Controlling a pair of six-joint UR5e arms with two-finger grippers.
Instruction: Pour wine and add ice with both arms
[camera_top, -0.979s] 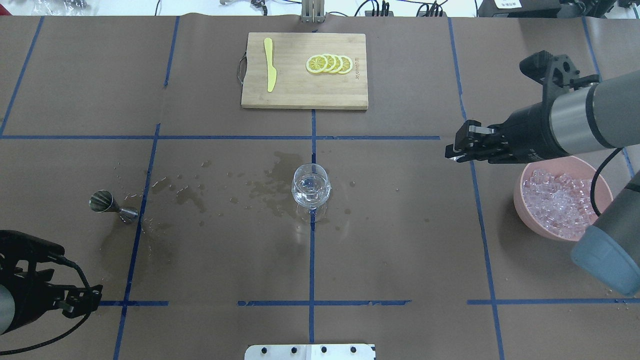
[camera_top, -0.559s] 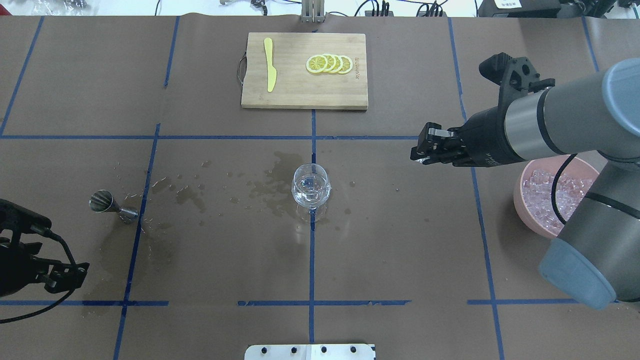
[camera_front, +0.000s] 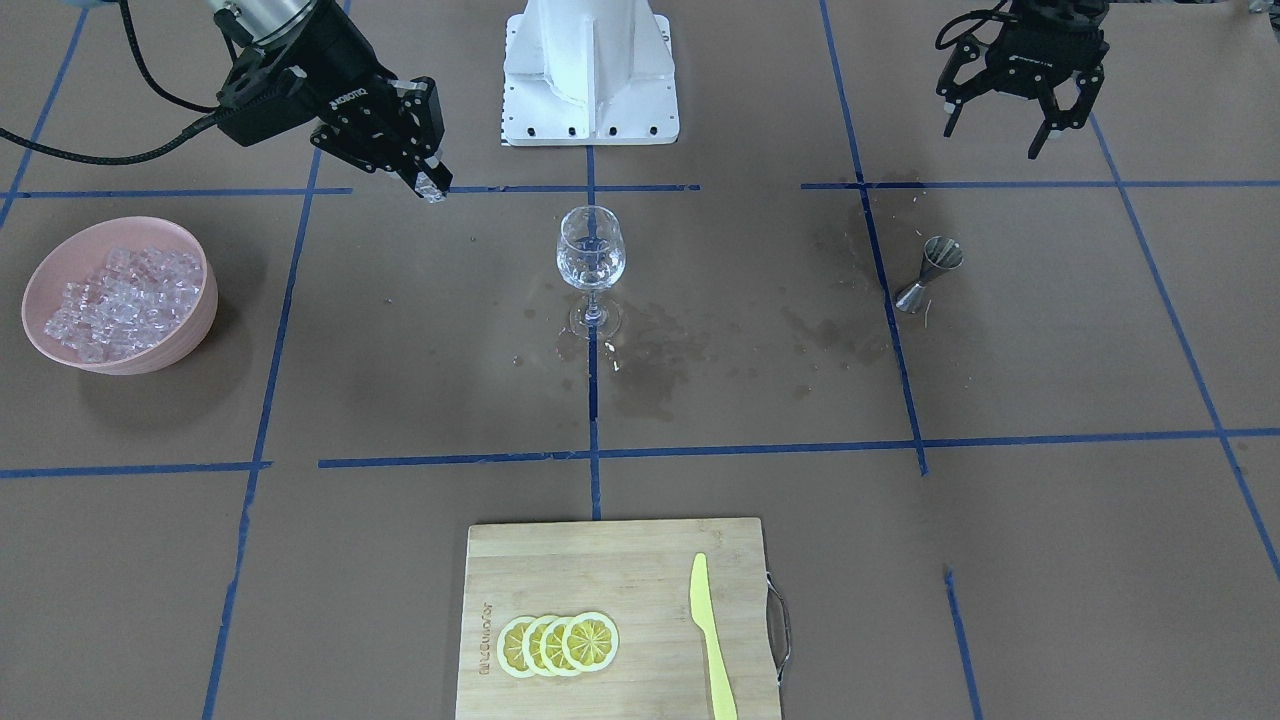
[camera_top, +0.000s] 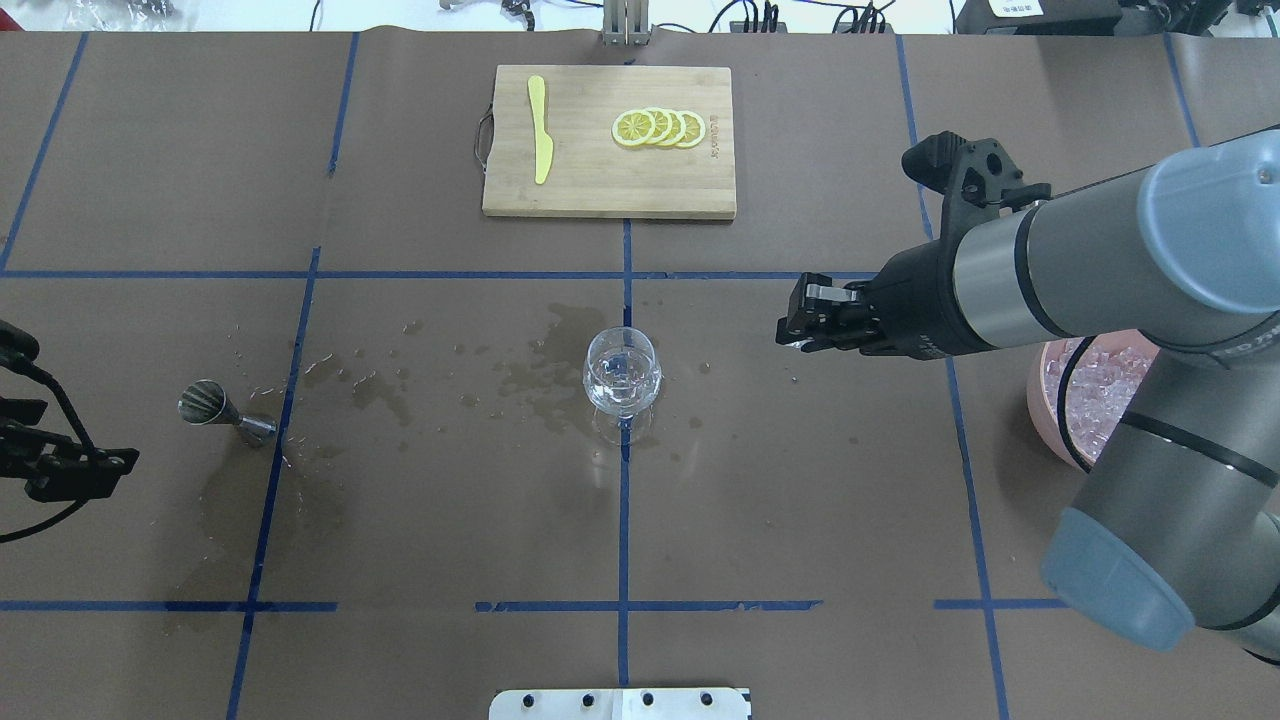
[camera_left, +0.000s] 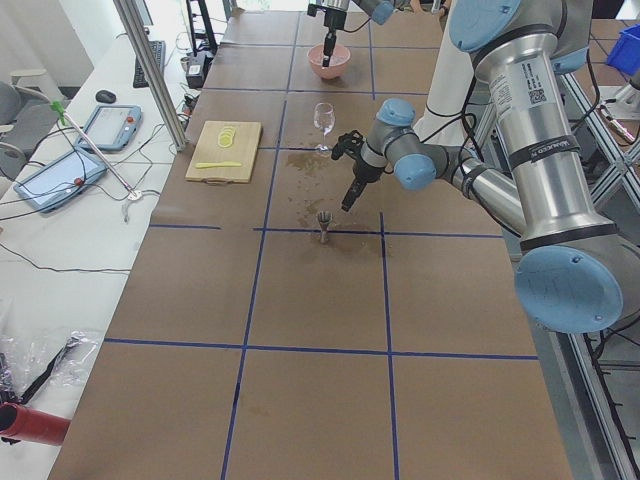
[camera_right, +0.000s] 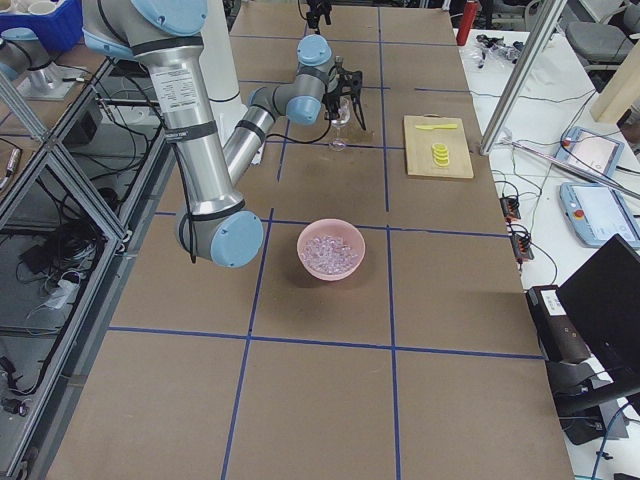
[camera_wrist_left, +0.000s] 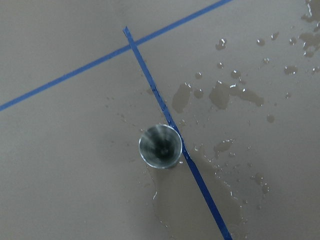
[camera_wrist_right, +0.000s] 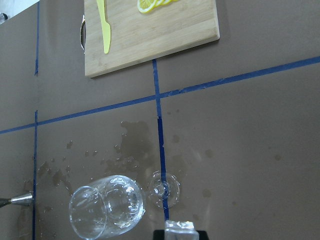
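Right gripper (camera_front: 430, 182), black and two-pronged, narrowed onto a single clear ice cube (camera_wrist_right: 180, 226) pinched at its fingertips. It hangs raised above the brown paper table cover (camera_top: 800, 500), between the pink plastic bowl (camera_front: 205, 305) and the clear stemmed wine glass (camera_front: 590, 255), nearer the glass but not yet over its rim. The height appears chosen so the cube can clear the rim before release. The remaining ice (camera_front: 120, 295) lies heaped in the bowl, well apart from the glass. The wine (camera_top: 620, 388), a shallow, nearly colourless pool, sits in the glass bowl, so the pour is judged done. Left gripper (camera_front: 1015, 125), prongs spread wide and empty, hovers above the small upright steel double-cone jigger (camera_wrist_left: 160, 146), which stands on a blue tape line among dark wet stains (camera_top: 370, 385). This arm is still moving, clear of the centre, likely to leave the glass free for the other
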